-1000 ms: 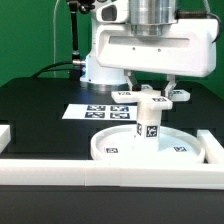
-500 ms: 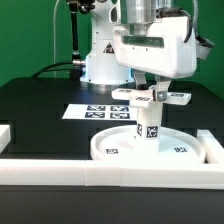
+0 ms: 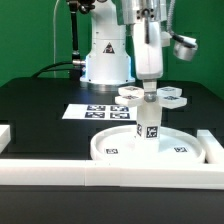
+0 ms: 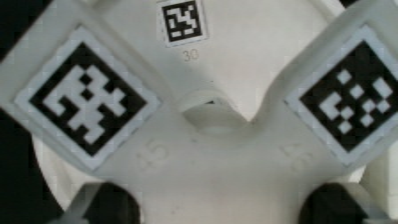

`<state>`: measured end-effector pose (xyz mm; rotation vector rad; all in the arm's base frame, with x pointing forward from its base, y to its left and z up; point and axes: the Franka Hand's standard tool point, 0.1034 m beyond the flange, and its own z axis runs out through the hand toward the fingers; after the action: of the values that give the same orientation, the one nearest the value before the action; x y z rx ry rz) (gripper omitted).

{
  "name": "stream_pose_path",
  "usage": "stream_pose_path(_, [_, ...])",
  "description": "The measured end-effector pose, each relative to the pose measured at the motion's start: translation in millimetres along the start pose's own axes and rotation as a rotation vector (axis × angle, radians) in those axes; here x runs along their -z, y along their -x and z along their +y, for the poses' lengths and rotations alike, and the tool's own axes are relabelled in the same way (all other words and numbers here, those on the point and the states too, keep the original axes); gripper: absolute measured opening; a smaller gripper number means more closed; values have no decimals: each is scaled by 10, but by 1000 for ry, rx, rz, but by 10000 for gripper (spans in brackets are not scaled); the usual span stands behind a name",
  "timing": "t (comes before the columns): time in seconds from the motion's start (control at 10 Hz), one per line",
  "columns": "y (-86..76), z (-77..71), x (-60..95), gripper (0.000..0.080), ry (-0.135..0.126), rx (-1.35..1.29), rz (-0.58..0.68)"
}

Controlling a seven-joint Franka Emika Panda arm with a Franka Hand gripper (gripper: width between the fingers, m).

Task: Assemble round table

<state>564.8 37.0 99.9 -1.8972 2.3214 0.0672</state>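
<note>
The large rimmed round disc [image 3: 110, 150] lies on the black table near the front bar. The short thick cylinder [image 3: 149, 126] stands upright in its middle. The flat cross-shaped piece [image 3: 130, 97] sits on top of the cylinder, its tagged arms spread out. My gripper [image 3: 150, 90] comes straight down onto it, seen edge-on. In the wrist view the cross-shaped piece [image 4: 205, 130] fills the picture, and my gripper [image 4: 222, 205] has one black fingertip [image 4: 107, 205] on each side of it, pressed against it.
The marker board [image 3: 92, 112] lies flat behind the disc. A long white border bar [image 3: 60, 172] runs along the front, with shorter bars at the exterior view's right [image 3: 214, 148] and left [image 3: 5, 135]. The arm's white base [image 3: 105, 60] stands at the back.
My hand has turned about its vertical axis over the cylinder, from broadside to edge-on, and the cross-shaped piece's arms have turned with it. The disc and cylinder stay in place.
</note>
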Motion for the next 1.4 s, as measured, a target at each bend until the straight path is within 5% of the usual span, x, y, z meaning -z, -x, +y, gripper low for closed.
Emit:
stream_pose_path(0.5, [-6, -1, 1, 443, -5, -159, -20])
stream_pose_path(0.6, [0, 2, 41, 582, 37, -96, -29])
stream_pose_path(0.8, [46, -80, 187, 635, 29, -61, -45])
stream_pose_path(1.0, [127, -119, 332, 645, 35, -14, -66])
stream_pose_path(1.4, [121, -99, 275, 649, 32, 199, -61])
